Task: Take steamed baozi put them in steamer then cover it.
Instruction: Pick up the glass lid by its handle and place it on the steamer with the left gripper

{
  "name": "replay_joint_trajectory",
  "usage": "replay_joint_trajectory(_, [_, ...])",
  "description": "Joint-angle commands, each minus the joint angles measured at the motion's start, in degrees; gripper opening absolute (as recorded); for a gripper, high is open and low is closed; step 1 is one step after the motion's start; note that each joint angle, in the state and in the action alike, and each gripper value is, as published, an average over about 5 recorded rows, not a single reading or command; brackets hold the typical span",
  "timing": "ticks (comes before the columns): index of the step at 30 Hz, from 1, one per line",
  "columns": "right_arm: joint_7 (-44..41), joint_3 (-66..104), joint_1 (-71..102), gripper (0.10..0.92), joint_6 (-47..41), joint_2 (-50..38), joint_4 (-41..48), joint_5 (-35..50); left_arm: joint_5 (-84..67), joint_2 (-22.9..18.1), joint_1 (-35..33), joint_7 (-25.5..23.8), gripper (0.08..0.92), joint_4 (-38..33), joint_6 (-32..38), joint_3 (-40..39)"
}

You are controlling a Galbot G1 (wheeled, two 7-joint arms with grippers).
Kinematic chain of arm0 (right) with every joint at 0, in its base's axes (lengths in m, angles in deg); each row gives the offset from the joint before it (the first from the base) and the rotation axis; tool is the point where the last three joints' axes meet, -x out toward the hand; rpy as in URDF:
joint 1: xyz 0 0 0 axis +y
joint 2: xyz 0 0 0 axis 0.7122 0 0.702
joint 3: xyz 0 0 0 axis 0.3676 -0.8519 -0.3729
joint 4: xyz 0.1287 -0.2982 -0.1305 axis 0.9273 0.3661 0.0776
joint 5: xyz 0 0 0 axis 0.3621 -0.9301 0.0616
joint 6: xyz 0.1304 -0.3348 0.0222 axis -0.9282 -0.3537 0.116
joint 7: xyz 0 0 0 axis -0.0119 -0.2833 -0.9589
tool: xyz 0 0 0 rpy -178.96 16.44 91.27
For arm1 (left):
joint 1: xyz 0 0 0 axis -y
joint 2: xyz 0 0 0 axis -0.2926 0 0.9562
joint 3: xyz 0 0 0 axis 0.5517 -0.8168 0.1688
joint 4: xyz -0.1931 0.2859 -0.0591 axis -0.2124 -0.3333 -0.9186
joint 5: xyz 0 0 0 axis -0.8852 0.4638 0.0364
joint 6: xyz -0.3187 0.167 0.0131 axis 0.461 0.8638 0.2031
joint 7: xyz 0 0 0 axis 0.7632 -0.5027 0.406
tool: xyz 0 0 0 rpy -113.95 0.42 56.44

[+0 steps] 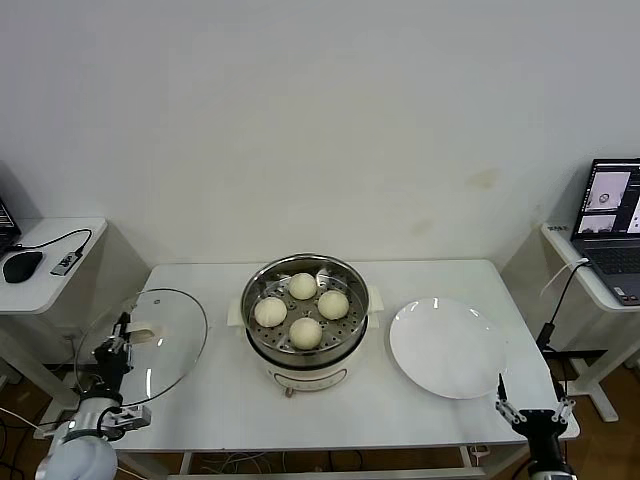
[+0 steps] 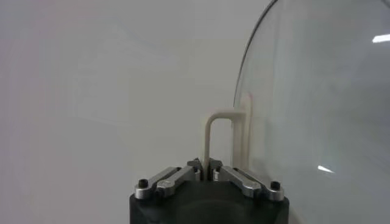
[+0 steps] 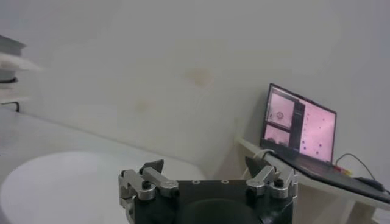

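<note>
The steel steamer (image 1: 256, 286) stands on its white base at the table's middle, uncovered. Several cream-white baozi (image 1: 305, 332) lie on its perforated tray. My left gripper (image 1: 122, 333) is at the table's left edge, shut on the cream handle (image 2: 208, 139) of the glass lid (image 1: 170, 345). It holds the lid roughly level, off to the left of the steamer. The lid's glass fills one side of the left wrist view (image 2: 323, 109). My right gripper (image 1: 535, 409) is open and empty at the table's front right corner, beside the white plate.
A flat white plate (image 1: 445, 348) lies right of the steamer and also shows in the right wrist view (image 3: 67, 182). A side table with a mouse and cable stands at left. A laptop (image 1: 613, 228) sits on a side table at right.
</note>
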Motion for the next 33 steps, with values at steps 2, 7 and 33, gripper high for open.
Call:
replay_joint_trajectory(2, [0.0, -1.9, 0.0, 0.823, -0.3, 0.4, 0.1, -0.9, -1.6, 4.8, -5.1, -5.2, 0.143, -21.9, -14.3, -6.8])
replay_joint_trajectory(7, [0.4, -3.2, -0.4, 0.823, -0.4, 2.1, 1.3, -2.6, 0.7, 6.6, 1.3, -6.7, 0.143, -20.6, -18.4, -18.9])
replay_joint_trajectory(33, [4.7, -5.3, -3.2, 0.823, -2.6, 5.2, 4.4, -8.1, 16.2, -10.5, 28.4, -20.2, 0.143, -8.0, -30.4, -42.2])
